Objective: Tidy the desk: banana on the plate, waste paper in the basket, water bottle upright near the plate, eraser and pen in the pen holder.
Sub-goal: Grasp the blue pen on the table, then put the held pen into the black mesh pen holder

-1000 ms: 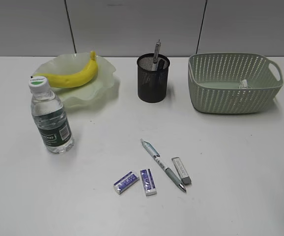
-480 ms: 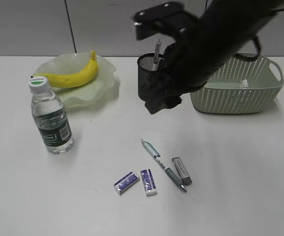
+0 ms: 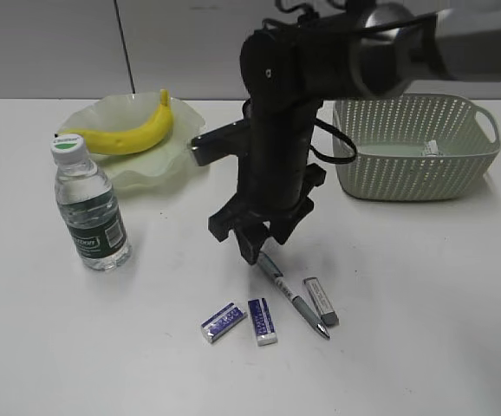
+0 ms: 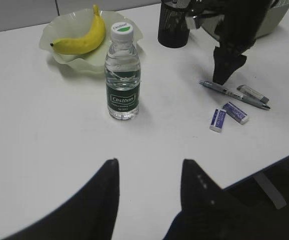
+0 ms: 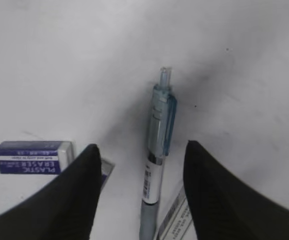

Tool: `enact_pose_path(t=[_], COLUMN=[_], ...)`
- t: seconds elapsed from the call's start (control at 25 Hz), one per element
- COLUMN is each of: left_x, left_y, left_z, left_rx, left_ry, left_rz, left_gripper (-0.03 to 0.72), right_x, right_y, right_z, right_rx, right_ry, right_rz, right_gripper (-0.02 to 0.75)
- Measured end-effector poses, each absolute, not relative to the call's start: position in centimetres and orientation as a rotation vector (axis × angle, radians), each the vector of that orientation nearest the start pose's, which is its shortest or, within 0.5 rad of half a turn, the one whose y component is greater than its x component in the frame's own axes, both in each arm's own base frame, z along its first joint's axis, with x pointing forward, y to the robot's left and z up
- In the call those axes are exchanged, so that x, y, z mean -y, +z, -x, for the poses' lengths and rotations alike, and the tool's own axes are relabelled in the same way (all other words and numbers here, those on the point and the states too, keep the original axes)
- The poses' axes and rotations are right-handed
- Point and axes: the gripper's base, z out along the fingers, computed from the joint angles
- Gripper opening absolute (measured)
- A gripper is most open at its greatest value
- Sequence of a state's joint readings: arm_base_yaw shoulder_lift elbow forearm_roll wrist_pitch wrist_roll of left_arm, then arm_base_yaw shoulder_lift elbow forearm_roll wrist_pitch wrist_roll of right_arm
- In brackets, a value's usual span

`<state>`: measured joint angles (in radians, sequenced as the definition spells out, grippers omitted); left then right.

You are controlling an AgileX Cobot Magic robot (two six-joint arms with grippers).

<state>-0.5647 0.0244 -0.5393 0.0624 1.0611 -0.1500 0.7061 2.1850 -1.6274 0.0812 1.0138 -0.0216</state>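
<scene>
The banana (image 3: pixel 129 132) lies on the wavy green plate (image 3: pixel 181 152). The water bottle (image 3: pixel 90 208) stands upright in front of the plate. The waste paper (image 3: pixel 430 148) lies in the basket (image 3: pixel 415 147). The pen (image 3: pixel 294 295) lies on the desk (image 3: pixel 424 286) with two blue-and-white erasers (image 3: pixel 223 321) (image 3: pixel 261 321) and a grey one (image 3: pixel 320 301). My right gripper (image 5: pixel 142 145) is open, its fingers on either side of the pen (image 5: pixel 157 130), just above the desk. My left gripper (image 4: pixel 149 161) is open and empty over bare desk. The pen holder (image 4: pixel 173 30) shows in the left wrist view.
My right arm (image 3: pixel 276 130) reaches down from the upper right and hides the pen holder in the exterior view. The desk's front edge (image 4: pixel 264 165) shows in the left wrist view.
My right arm has come into view from the upper right and dropped to the pen. Its open fingers now straddle the pen's upper end. The objects have not moved.
</scene>
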Motion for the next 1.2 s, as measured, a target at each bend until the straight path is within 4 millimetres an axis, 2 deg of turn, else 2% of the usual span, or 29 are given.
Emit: enact_pose_path(t=[0.24, 0.44, 0.6, 0.72, 0.8, 0.92, 1.04, 1.12, 1.2], left_x=[-0.7, -0.7, -0.7, -0.7, -0.7, -0.7, -0.7, -0.7, -0.7], left_y=[28.8, 28.8, 28.8, 28.8, 28.8, 28.8, 28.8, 28.8, 28.8], left_z=[0.2, 0.2, 0.2, 0.2, 0.2, 0.2, 0.2, 0.2, 0.2], left_rx=[-2.006, -2.005, -2.005, -2.005, -2.005, -2.005, -2.005, -2.005, -2.005], left_ry=[-0.375, -0.374, -0.374, -0.374, -0.374, -0.374, -0.374, -0.374, -0.374], left_rz=[-0.418, -0.418, -0.418, -0.418, -0.418, -0.419, -0.419, -0.419, -0.419], left_gripper=[0.309, 0.309, 0.309, 0.309, 0.309, 0.309, 0.309, 0.309, 0.309], right_x=[-28.5, -28.8, -28.8, -28.8, -29.0, -29.5, -30.2, -30.8, -31.1], right_y=[11.4, 10.7, 9.9, 9.9, 10.1, 11.2, 13.9, 17.0, 21.0], right_z=[-33.0, -33.3, -33.3, -33.4, -33.6, -34.2, -35.1, -35.7, -36.1], right_rx=[-2.981, -2.962, -2.975, -2.973, -2.97, -2.946, -2.87, -2.78, -2.646], right_ry=[0.047, 0.053, 0.043, 0.041, 0.043, 0.059, 0.106, 0.157, 0.225], right_rz=[1.005, 0.996, 0.999, 1.0, 1.0, 0.993, 0.969, 0.94, 0.896], right_gripper=[0.422, 0.392, 0.307, 0.161, 0.152, 0.152, 0.152, 0.152, 0.152])
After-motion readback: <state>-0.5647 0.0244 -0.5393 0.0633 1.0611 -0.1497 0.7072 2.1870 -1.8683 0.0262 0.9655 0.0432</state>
